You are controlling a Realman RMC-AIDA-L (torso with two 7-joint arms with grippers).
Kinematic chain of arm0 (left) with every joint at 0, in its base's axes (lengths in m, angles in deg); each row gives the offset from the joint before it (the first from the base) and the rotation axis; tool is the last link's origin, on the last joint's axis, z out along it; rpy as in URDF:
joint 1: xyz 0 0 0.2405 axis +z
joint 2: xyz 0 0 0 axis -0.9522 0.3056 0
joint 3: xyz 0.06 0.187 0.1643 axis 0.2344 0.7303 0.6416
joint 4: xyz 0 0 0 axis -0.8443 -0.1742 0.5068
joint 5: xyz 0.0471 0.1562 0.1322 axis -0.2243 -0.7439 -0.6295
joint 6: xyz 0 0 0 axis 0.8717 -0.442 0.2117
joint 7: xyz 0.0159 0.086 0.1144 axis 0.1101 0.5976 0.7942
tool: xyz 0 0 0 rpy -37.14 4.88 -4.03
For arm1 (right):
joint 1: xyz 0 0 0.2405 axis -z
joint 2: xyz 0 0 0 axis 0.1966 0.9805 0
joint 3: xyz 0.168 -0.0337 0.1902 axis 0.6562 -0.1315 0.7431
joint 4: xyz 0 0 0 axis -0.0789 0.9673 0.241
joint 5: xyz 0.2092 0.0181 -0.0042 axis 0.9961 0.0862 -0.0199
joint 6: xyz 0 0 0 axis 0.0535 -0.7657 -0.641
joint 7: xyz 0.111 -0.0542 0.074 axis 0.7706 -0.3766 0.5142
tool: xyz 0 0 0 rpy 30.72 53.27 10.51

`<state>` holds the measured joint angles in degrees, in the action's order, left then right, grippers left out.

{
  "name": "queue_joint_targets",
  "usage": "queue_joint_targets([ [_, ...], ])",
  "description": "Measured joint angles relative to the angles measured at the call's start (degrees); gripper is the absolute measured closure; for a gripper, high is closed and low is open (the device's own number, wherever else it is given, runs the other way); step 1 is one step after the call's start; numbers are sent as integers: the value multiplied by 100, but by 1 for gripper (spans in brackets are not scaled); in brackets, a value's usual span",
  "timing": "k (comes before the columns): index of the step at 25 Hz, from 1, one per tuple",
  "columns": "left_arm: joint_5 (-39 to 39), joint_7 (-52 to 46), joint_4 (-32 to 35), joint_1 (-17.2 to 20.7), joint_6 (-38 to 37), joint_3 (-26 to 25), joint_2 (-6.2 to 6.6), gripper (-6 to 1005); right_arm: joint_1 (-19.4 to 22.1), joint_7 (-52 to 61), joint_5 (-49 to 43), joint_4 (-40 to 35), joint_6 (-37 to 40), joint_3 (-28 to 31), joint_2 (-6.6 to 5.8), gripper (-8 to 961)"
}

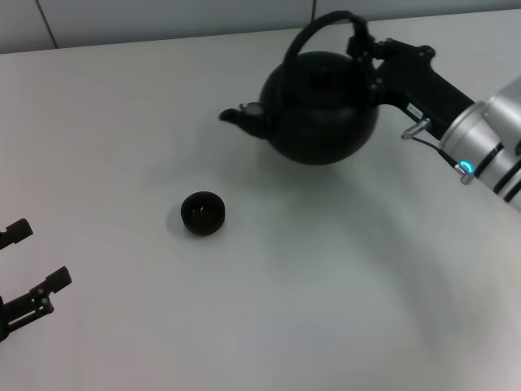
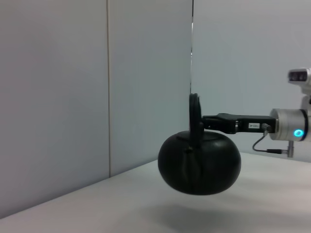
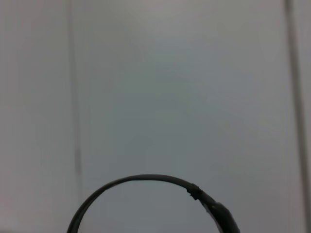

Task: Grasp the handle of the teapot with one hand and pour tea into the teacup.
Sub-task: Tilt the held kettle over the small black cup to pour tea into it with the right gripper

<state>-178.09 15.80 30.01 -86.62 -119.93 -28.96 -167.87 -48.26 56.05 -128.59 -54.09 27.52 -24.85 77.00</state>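
1. The white table (image 1: 342, 309) holds only the pot and the cup, with nothing between them.
2. The teapot (image 1: 321, 110) is up in the air at the far side, level, its spout pointing toward the robot's left.
3. The right gripper (image 1: 364, 45) has its jaws closed on the handle (image 1: 313, 32). I think the lift is done and the carry comes next.
4. The left gripper (image 1: 32, 261) waits at the near left, jaws apart, holding nothing.
5. The teacup (image 1: 202, 213) sits well apart from the pot, so the pot must go over it, then tip slowly.
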Motion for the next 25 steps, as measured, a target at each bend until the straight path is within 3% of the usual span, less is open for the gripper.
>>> queue_joint_targets([
  [6, 65, 26, 0, 1, -35, 0, -7, 172, -290, 417, -614, -247, -13, -27, -11, 865],
  [8, 89, 27, -5, 4, -44, 0, -7, 172, -383, 520, -665, -269, -31, -286, -16, 865],
  [20, 138, 41, -71, 32, -49, 0, -7, 173, -444, 414, -674, -608, -75, -639, -12, 865],
  [25, 168, 41, -70, 32, -49, 0, -7, 173, -462, -170, -666, -789, 104, -968, -10, 865],
])
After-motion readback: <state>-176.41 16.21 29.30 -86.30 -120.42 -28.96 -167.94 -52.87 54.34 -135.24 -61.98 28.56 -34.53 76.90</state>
